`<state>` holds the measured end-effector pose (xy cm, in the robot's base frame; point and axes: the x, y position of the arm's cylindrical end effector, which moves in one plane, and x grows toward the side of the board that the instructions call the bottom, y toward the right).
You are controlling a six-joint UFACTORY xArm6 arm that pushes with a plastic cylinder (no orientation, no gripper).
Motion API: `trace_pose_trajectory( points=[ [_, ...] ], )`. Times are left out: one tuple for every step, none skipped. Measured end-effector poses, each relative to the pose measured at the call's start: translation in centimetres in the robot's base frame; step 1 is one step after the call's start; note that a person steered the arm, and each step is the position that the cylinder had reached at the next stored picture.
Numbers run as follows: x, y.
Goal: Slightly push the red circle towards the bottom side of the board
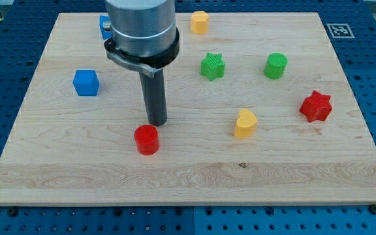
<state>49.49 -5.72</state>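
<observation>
The red circle (147, 139) is a short red cylinder on the wooden board (188, 176), left of centre and toward the view's bottom. My tip (156, 123) is the lower end of the dark rod, just above and slightly right of the red circle, very close to its upper edge or touching it. The arm's grey body hangs over the board's upper left.
A blue cube (86, 82) lies at the left. Another blue block (104, 25) is partly hidden behind the arm. A yellow block (200, 22) is at the top, a green star (213, 66), a green cylinder (275, 66), a yellow heart (245, 123), and a red star (316, 106) at the right.
</observation>
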Motion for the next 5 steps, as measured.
trace_pose_trajectory(
  points=[
    [0.7,0.0],
    [1.1,0.0],
    [2.9,0.1],
    [2.7,0.2],
    [2.3,2.3]
  ],
)
